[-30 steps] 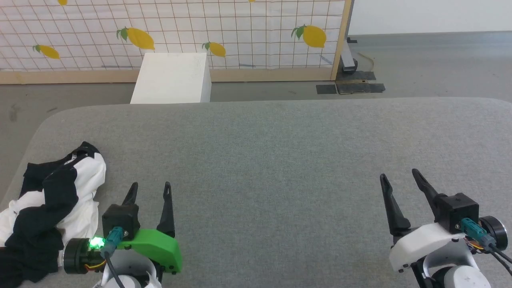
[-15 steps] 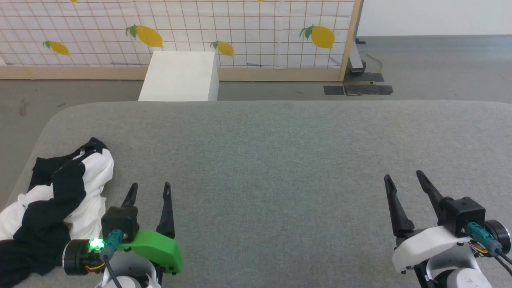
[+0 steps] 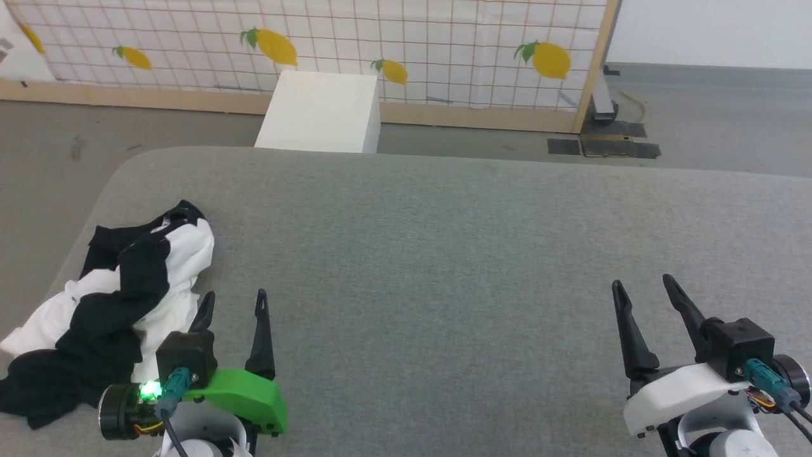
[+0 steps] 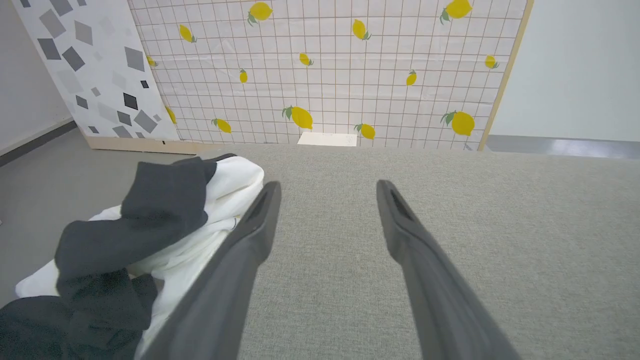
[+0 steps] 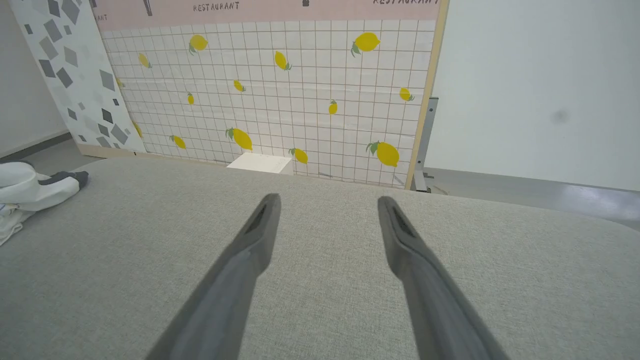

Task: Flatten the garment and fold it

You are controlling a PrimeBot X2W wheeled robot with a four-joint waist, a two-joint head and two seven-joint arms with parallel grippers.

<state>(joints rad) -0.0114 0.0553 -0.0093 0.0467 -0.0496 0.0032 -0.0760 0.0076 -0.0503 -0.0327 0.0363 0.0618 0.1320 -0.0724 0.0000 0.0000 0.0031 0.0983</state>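
Since the garment (image 3: 120, 298) lies in a bunched-up heap near the left front corner of the grey table (image 3: 444, 241), the left gripper (image 3: 235, 294) is the one closest to it. Its two fingers are spread wide and hold nothing. One finger sits just beside the white cloth, but it is hard to tell if it touches. That looks like a good spot to start a grab. The right gripper (image 3: 641, 282) is also wide open and holds nothing. It waits high over bare table, well apart from the shirt, likely to leave room for spreading the shirt out.

The shirt is not flat at all. White cloth is scrunched in the middle, and a black part flops over it. More black cloth trails toward the table's edge. It looks soft and floppy, so no folding has begun.
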